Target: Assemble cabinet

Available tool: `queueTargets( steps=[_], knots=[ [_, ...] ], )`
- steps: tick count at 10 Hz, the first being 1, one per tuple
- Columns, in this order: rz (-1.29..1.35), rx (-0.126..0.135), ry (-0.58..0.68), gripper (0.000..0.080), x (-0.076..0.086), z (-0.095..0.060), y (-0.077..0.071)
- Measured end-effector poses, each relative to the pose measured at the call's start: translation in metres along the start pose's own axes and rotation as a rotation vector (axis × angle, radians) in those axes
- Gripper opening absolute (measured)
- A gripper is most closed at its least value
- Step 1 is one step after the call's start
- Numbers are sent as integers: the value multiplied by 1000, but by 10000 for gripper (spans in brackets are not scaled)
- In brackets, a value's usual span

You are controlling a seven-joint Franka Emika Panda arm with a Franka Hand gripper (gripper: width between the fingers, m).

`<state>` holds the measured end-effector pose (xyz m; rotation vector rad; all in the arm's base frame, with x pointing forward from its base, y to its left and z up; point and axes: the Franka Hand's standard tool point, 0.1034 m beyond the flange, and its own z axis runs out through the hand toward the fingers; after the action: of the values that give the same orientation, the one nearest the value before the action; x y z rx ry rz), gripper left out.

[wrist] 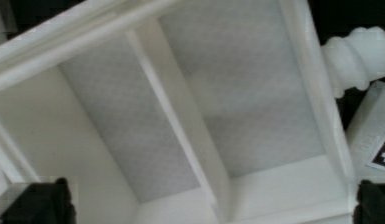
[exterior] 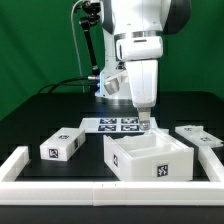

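My gripper [exterior: 143, 122] hangs spread wide just above one wall of the cabinet body [exterior: 150, 168]; I should centre that wall between the fingers before lowering and clamping.

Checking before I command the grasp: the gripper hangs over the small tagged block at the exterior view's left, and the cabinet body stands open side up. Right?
Wrong in one respect: the gripper hangs over the cabinet body, not the small tagged block, which lies apart at the exterior view's left. The exterior view shows this. The body does stand open side up.
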<state>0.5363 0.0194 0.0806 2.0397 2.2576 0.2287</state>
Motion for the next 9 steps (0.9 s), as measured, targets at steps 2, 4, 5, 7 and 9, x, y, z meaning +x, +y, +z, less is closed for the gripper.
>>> queueTargets(
  steps=[2, 4, 5, 7, 9],
  knots=[
    [-108, 12, -9, 798, 7, 5, -8],
    [-121, 16, -12, 798, 7, 6, -10],
    [-120, 16, -12, 798, 7, 6, -11],
    [-122, 17, -10, 798, 7, 7, -13],
    [-125, 42, -1, 798, 10, 15, -32]
  ],
)
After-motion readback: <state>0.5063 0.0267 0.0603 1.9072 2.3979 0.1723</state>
